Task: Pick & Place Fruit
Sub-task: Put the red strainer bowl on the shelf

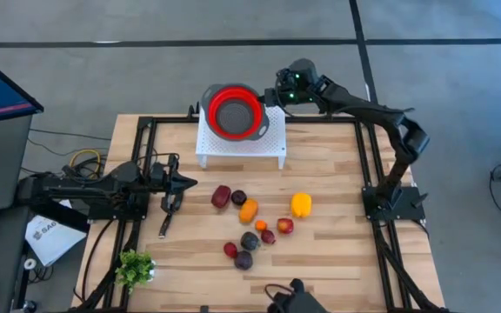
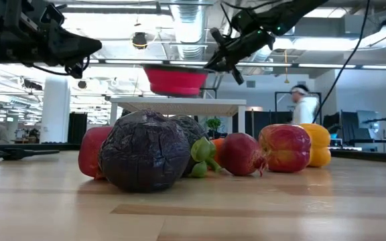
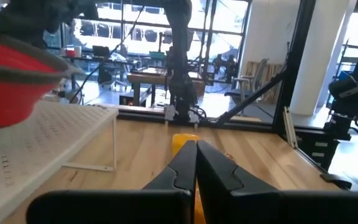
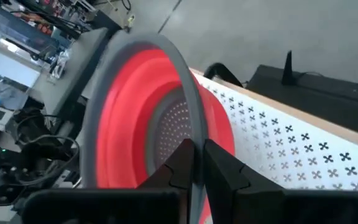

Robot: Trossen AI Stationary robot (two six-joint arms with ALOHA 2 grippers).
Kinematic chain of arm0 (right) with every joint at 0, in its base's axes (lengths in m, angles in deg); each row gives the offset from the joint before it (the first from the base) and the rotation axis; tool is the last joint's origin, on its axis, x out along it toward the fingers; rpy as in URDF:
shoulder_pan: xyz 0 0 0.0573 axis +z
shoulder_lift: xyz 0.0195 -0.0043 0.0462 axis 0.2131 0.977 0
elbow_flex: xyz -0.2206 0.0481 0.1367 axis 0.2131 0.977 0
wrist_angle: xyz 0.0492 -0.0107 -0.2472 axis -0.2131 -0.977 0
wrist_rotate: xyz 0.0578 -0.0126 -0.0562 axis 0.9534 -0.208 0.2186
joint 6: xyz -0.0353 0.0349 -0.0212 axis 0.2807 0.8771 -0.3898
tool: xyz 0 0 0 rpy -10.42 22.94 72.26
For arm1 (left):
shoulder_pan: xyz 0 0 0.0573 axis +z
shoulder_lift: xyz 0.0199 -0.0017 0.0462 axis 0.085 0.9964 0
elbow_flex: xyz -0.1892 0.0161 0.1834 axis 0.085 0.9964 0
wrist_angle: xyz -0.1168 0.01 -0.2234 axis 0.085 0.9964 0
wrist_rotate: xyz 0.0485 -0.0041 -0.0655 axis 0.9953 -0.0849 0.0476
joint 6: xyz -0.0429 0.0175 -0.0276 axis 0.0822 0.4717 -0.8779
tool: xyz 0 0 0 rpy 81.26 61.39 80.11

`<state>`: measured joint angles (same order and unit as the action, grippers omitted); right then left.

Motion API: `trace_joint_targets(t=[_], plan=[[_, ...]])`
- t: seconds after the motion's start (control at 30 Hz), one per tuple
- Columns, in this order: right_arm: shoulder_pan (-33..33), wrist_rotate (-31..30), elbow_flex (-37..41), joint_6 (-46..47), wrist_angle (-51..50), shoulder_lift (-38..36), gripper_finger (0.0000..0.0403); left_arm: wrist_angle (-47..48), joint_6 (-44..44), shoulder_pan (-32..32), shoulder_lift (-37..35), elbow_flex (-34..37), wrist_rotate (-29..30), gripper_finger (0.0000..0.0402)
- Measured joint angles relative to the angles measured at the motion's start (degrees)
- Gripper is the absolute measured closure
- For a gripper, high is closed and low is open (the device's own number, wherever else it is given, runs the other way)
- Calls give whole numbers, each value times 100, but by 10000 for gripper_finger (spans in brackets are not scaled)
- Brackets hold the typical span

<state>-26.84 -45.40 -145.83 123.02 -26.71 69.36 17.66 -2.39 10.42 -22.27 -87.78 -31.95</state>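
Observation:
Several small toy fruits, yellow, orange, red and dark purple, lie loose on the middle of the wooden table; the low view shows them close up. The red bowl with a grey rim is held up just over a white perforated stand at the far edge. My right gripper is shut on the bowl's rim, at its right side. My left gripper is shut, holding nothing. It points level toward the fruits from the table's left, and a yellow fruit shows beyond its tips. My right gripper has its shut fingertips right at the bowl's grey rim, slanting down from the far right. They hold it.
A green plant sprig stands at the near left corner. A thin black bar lies on the wood below my left gripper. A black frame runs along the table's sides. A person shows far off in the room.

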Motion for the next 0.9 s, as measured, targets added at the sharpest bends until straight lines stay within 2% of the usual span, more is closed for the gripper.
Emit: trace_joint_targets(t=[0.27,0.9], plan=[[-229,-10,10,-7,-252,8,379,-163,0,0,95,-1,0,397],[-210,-33,10,-72,-250,192,351,-243,-107,-2,93,0,0,397]])
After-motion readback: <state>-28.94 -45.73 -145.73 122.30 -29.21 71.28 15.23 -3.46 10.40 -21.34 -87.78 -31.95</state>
